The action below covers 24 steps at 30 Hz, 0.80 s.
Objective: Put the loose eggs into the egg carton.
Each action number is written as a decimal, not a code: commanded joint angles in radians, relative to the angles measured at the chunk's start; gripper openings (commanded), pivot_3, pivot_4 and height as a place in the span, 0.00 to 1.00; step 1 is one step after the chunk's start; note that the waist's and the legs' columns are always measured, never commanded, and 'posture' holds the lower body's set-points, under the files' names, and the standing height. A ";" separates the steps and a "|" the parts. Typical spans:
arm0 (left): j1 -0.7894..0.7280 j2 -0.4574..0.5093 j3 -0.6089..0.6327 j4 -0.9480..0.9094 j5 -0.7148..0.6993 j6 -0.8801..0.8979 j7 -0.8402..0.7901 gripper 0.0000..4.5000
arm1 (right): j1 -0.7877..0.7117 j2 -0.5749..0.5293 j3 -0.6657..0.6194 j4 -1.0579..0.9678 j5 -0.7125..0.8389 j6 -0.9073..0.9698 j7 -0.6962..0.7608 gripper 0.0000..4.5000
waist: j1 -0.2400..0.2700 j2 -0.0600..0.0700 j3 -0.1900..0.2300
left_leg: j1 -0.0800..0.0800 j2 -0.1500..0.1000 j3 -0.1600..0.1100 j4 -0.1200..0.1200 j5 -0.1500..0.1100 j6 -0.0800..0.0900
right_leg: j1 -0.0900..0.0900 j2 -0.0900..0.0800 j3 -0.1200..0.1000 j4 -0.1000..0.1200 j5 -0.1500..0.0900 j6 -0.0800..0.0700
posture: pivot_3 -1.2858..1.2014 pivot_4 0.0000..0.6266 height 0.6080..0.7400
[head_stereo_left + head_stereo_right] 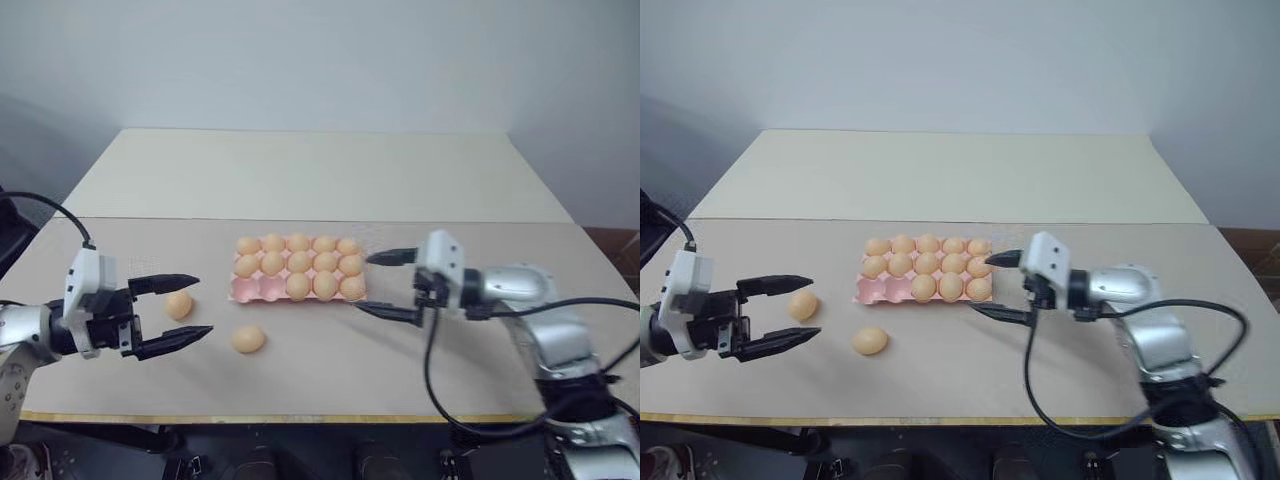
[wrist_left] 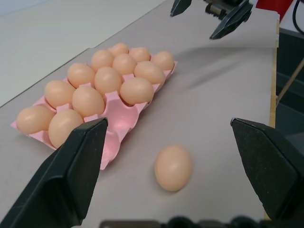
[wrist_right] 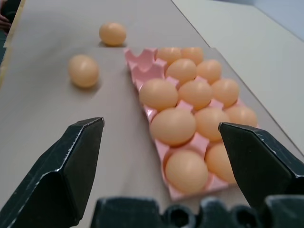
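Fingers spread wide on both the left gripper (image 1: 170,316) and right gripper (image 1: 394,285), holding nothing, flanking the pink moulded egg carton (image 1: 245,291) and two loose tan eggs (image 1: 248,339).

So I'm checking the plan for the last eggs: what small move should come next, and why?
Probably ease the left gripper down around the nearer loose egg and close on it. Its jaws are open with that egg lying below them, and the egg carton has two empty cups at its near left corner. A second loose egg waits on the table.
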<state>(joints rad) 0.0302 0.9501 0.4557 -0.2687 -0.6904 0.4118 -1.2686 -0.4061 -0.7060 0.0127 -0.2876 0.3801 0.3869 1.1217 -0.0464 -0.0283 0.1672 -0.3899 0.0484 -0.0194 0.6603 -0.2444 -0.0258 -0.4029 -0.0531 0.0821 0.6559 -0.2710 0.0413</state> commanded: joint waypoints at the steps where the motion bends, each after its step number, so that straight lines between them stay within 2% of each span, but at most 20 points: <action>1: 0.022 0.018 0.047 0.002 0.005 -0.025 -0.023 1.00 | 0.051 -0.091 -0.116 -0.071 0.088 0.018 0.061 1.00 | -0.001 0.000 0.000 | 0.000 0.000 0.000 0.000 0.000 0.000 | 0.000 0.000 0.000 0.000 0.000 0.000 | 0.52 0.24 1.00; 6: 0.044 0.017 0.063 0.004 0.015 -0.034 -0.023 1.00 | 0.137 -0.195 -0.219 -0.083 0.139 0.020 0.103 1.00 | 0.004 0.000 0.000 | 0.000 0.000 0.001 0.000 0.000 0.000 | 0.001 0.000 0.000 0.000 0.000 0.000 | 0.52 0.24 1.00; 17: 0.037 0.025 0.032 -0.008 0.030 -0.035 -0.023 1.00 | 0.133 -0.188 -0.195 -0.103 0.150 0.018 0.059 1.00 | 0.004 0.000 0.000 | 0.000 0.000 0.001 0.000 0.000 0.000 | 0.000 0.000 0.001 -0.001 0.000 0.001 | 0.52 0.24 1.00; 24: 0.002 0.013 -0.123 -0.033 0.172 -0.132 0.002 1.00 | 0.128 -0.190 -0.181 -0.113 0.150 0.016 0.052 1.00 | 0.005 0.000 0.000 | 0.000 0.000 0.001 0.000 0.000 0.000 | 0.001 0.000 0.001 -0.001 0.000 0.001 | 0.52 0.24 1.00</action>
<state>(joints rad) 0.0467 0.9597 0.3732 -0.2731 -0.5678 0.3349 -1.2733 -0.2625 -0.8926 -0.1638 -0.3658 0.5064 0.4065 1.1769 -0.0414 -0.0285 0.1673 -0.3897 0.0482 -0.0183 0.6604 -0.2444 -0.0259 -0.4022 -0.0533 0.0828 0.6552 -0.2713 0.0419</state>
